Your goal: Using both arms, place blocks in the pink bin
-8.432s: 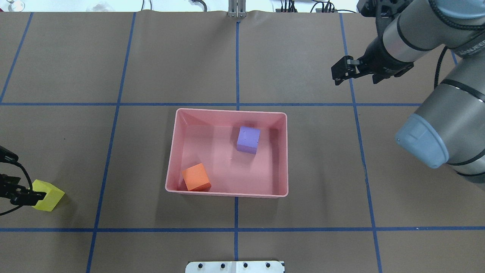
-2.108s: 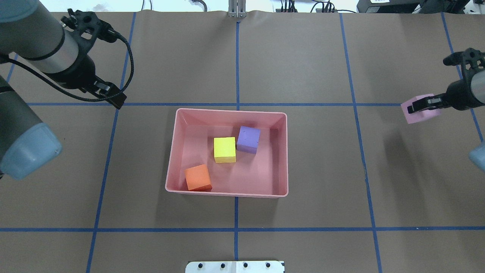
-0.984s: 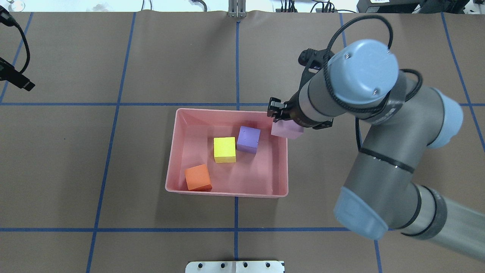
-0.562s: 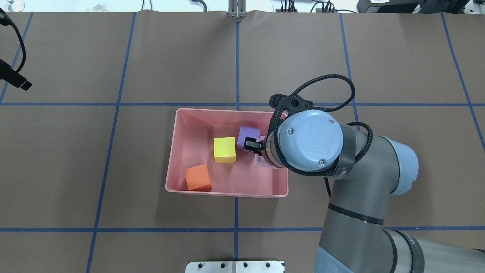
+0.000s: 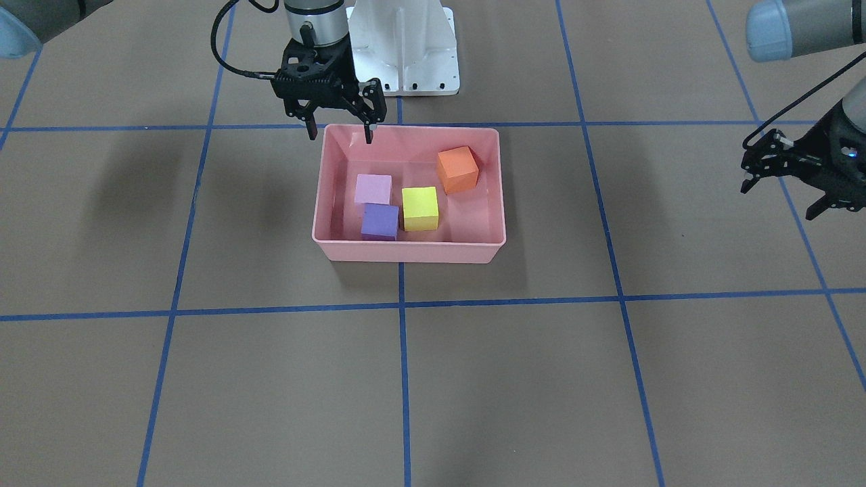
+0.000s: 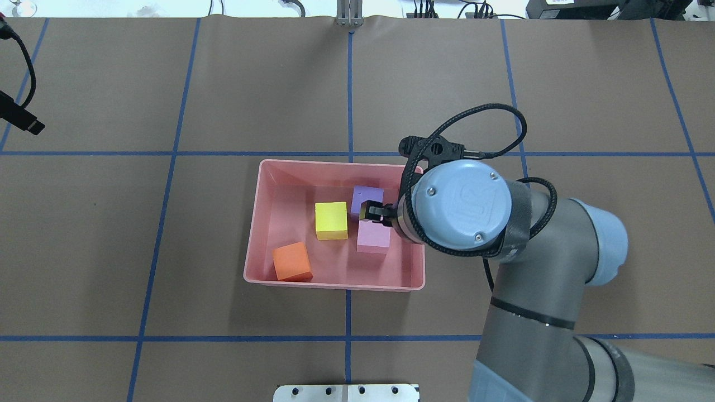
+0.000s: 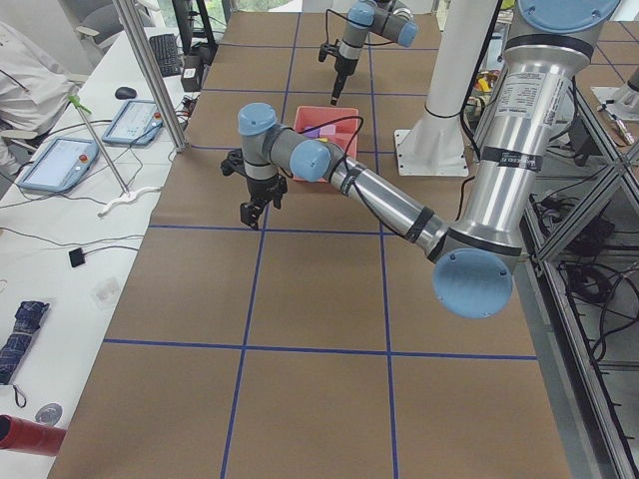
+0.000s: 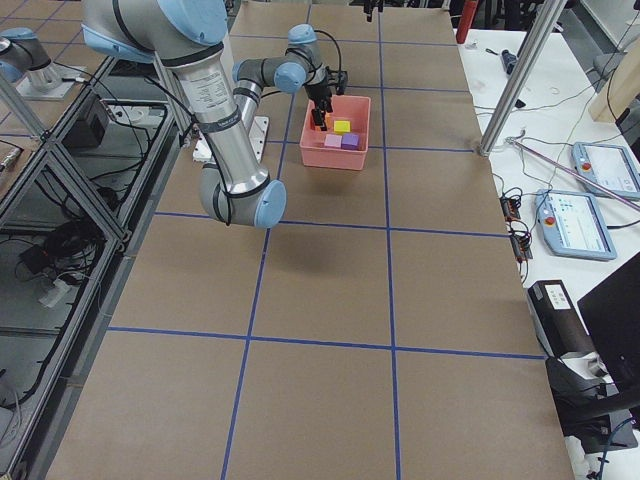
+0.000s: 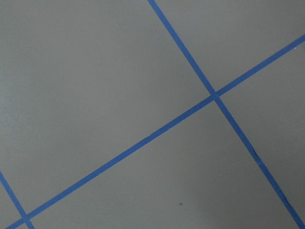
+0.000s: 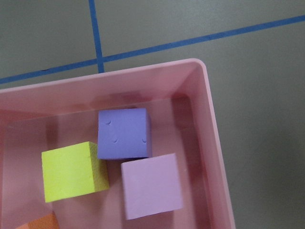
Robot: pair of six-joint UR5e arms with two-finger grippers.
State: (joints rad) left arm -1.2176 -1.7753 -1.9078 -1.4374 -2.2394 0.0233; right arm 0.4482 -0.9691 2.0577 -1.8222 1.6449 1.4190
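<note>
Salmon-pink and glossy, the pink bin [image 5: 406,251] holds all 4 blocks: orange block [image 5: 457,169], yellow block [image 5: 420,207], purple block [image 5: 379,221] and light pink block [image 5: 373,188], the last 2 just beside each other. The right gripper [image 5: 339,135] hangs over the bin's inside, jaws wide, gripping nothing. The left gripper [image 5: 781,199], well apart from the bin, is likewise spread wide.

Grey-silver arm tubes [image 6: 519,312], light blue caps [image 6: 461,204] (screwed, perhaps logo-embossed), looped black cable [image 6: 491,106].
</note>
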